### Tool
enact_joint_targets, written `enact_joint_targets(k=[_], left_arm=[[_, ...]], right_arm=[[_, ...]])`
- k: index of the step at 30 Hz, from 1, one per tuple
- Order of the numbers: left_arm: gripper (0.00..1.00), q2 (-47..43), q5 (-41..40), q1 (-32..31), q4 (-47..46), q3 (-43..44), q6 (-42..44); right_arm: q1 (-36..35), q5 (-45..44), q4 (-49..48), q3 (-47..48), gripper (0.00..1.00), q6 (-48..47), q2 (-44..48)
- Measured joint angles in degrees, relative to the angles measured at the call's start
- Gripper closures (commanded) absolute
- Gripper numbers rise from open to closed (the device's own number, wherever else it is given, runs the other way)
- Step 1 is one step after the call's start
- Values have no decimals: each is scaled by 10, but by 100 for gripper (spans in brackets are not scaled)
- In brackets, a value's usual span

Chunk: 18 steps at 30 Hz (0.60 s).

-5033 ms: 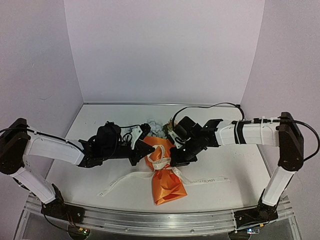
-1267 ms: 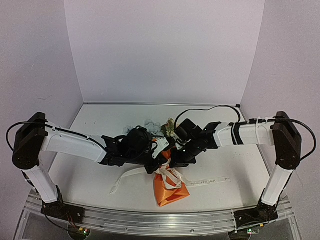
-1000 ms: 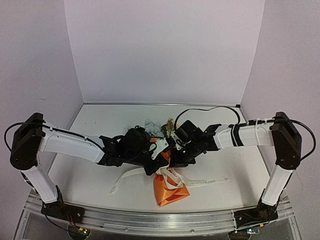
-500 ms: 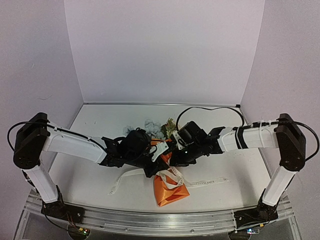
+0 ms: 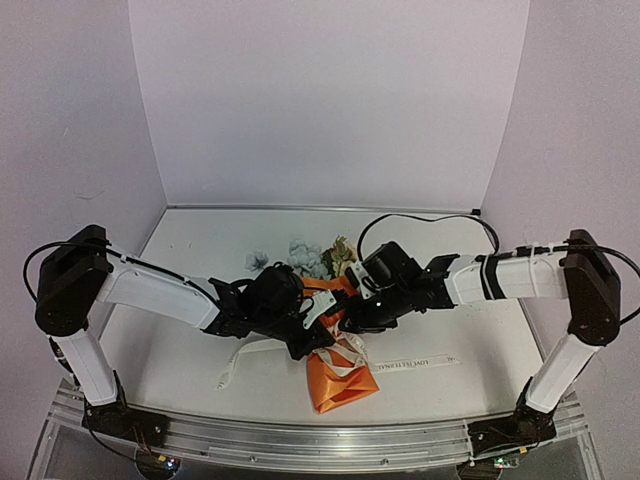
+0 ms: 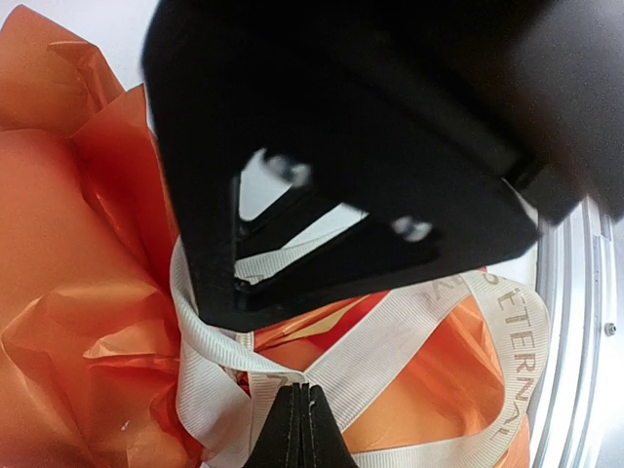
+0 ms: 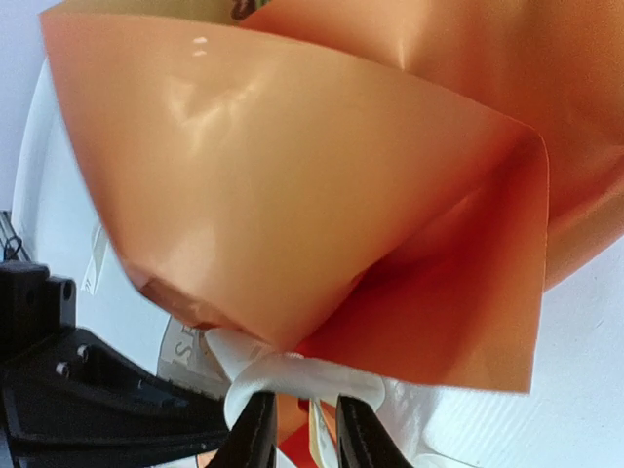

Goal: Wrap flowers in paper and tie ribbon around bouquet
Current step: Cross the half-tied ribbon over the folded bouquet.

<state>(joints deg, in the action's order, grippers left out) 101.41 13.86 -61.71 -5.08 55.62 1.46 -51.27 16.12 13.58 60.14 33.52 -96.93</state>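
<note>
Left arm comes in from its left-side base, stretched low and rightward across the tabletop (image 5: 190, 250). The left hand (image 6: 297, 419) is pinched fully shut, tips right on the spot where the ribbon (image 5: 410, 361) crosses over itself. I can't tell if a strand is actually nipped between them.

In the middle, the bouquet (image 5: 338, 375) lies with its orange paper (image 7: 292, 195) point toward the near edge. The flowers (image 5: 305, 255) poke out the far end: pale blue and cream blooms plus some green. One ribbon tail trails off to the near left and the other runs right, flat on the tabletop.

The right hand (image 7: 298, 429) sits just right of the left one. Its fingers are only slightly apart, with a loop of ribbon lying across the tips under the paper's fold. The right arm reaches leftward from its base, elbow up, with a black cable arching over it.

The surface is plain white, with pale lilac walls (image 5: 330, 100) on three sides and a metal rail (image 5: 300, 440) along the near edge.

Five seconds back, the left hand was parked left of the bundle. Now both hands crowd over the wrap. The left tail has pulled in a bit, and more blooms show at the far side than five seconds ago.
</note>
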Motion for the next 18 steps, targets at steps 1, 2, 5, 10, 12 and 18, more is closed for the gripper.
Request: enact_joint_targets(k=[1, 2, 5, 10, 12, 18], left_arm=[[100, 1, 0, 0, 0, 0, 0], [100, 1, 0, 0, 0, 0, 0], [100, 2, 1, 0, 0, 0, 1], [100, 2, 1, 0, 0, 0, 2], [100, 2, 1, 0, 0, 0, 3], [100, 2, 1, 0, 0, 0, 16]], right_arm=[[0, 0, 3, -3, 70, -1, 7], [0, 0, 6, -5, 69, -3, 14], [0, 0, 16, -11, 64, -11, 36], [2, -2, 36, -11, 59, -37, 60], [5, -1, 45, -9, 58, -43, 60], [27, 10, 59, 25, 57, -28, 27]])
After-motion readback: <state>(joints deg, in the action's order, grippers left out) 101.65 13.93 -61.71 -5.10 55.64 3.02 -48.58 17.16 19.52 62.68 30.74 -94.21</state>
